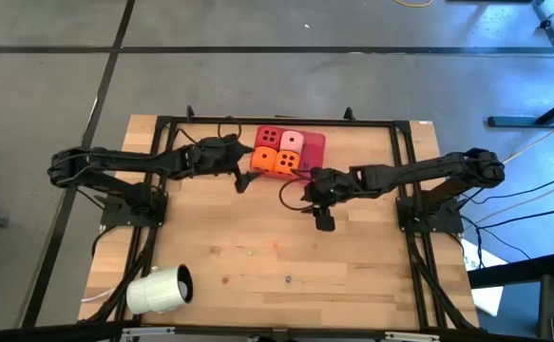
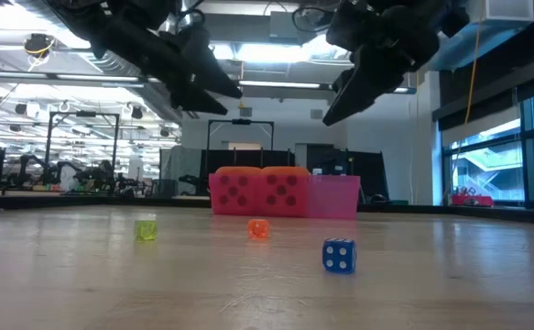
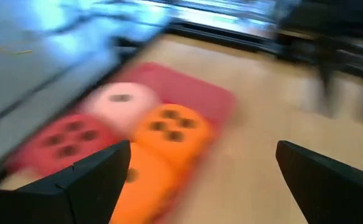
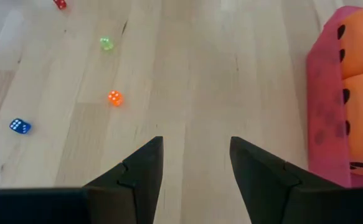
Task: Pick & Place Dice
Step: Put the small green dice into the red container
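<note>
Left claw [image 3: 200,180]: fingers wide apart, empty, above the table [image 1: 257,256] just beside the dice [image 1: 278,152]. Right claw [image 4: 197,171]: partly open, empty, nearby. All four dice sit together on the red tray [image 1: 313,144].

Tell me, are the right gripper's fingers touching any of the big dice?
Apart. The right wrist view shows the right gripper empty over bare wood, the orange dice off to one side.
</note>
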### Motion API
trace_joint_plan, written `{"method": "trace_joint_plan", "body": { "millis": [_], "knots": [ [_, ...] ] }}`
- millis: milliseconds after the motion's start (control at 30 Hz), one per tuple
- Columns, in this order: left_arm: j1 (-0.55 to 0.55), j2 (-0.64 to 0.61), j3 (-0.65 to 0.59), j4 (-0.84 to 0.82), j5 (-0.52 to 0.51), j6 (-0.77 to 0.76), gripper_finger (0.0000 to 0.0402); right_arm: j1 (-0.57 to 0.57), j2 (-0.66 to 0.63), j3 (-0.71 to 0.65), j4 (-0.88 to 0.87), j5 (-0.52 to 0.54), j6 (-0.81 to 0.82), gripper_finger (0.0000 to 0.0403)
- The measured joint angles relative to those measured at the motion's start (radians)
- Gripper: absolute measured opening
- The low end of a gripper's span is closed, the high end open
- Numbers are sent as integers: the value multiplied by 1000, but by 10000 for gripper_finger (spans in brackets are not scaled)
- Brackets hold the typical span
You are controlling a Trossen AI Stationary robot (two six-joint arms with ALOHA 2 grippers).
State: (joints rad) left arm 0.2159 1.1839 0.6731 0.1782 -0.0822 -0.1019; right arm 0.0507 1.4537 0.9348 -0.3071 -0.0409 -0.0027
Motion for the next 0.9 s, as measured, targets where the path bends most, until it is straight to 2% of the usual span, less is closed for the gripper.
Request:
{"method": "trace_joint_plan", "body": {
  "millis": [133, 200, 233, 300, 367, 467, 567, 700, 900],
  "knots": [
    [-77, 17, 0, -4, 307, 89, 386, 6, 1, 0, -1, 0, -32, 187],
    [-150, 43, 0, 9, 386, 89, 375, 7, 1, 0, -3, 0, -39, 187],
    [-190, 59, 0, 19, 389, 69, 369, 7, 1, 0, -3, 0, -39, 187],
    [-277, 100, 0, 30, 335, 15, 358, 7, 1, 0, -3, 0, -38, 187],
    [-356, 144, 0, 34, 233, -29, 349, 10, 1, 0, -6, 0, -38, 187],
    [-471, 213, 0, 36, 88, -42, 337, 11, 1, 0, -19, 0, -38, 187],
    [-566, 281, 0, 34, 0, -27, 330, 10, 1, -1, -36, 0, -38, 187],
    [-646, 343, 0, 35, -57, -80, 326, 11, 1, -1, -41, 0, -17, 187],
    [-675, 418, 0, 28, -84, -196, 326, 11, 2, -1, -40, -1, 46, 187]
  ]
}}
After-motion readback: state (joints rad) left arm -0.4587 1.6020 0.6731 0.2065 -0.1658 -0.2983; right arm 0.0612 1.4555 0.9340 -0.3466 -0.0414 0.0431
